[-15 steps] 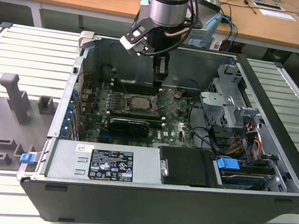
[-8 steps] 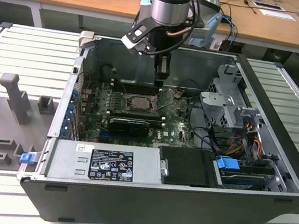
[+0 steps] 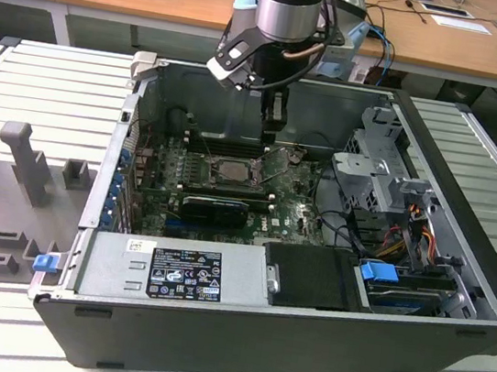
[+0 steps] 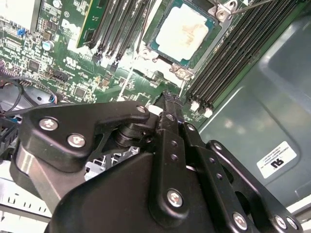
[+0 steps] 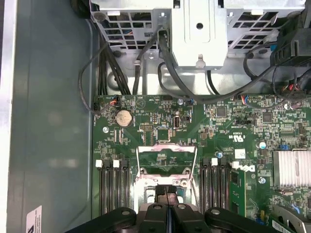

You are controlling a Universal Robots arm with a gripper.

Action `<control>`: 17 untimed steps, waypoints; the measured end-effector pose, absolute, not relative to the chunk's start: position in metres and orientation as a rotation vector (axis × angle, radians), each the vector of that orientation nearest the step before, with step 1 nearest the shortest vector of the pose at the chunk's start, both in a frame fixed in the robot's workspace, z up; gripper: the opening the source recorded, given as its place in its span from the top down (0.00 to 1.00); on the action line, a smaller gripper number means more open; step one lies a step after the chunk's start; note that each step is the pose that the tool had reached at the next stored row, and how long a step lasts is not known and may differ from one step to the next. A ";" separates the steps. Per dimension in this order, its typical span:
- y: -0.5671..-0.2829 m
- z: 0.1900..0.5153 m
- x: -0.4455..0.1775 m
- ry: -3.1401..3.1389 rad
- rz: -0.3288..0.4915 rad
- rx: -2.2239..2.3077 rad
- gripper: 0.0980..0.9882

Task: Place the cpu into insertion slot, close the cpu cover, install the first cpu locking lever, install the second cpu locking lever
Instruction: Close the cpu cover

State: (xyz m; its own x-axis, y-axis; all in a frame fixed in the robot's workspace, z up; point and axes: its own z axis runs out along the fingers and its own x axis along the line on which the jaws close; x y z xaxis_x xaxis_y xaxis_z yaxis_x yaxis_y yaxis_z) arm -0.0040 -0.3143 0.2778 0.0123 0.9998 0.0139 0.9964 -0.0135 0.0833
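The cpu, a pale square chip, lies flat in the insertion slot on the green motherboard; it also shows in the exterior view. The cpu cover, a thin metal frame with a large cut-out, stands raised at the slot's edge. My gripper is shut with its fingers pressed together and nothing between them. It hangs inside the case just above the slot, close to the raised cover. In the exterior view the gripper sits toward the back of the case. The locking levers are hard to make out.
The open computer case lies on a slatted table. A grey power supply lines the front, and a metal drive cage with cables stands on the exterior view's right. Black memory slots flank the socket. Grey fixtures stand outside on the exterior view's left.
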 end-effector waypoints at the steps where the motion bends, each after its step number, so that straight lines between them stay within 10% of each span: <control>1: -0.314 0.278 -0.003 2.171 0.106 2.199 0.99; 17: -0.314 0.263 0.039 2.177 0.091 2.205 0.99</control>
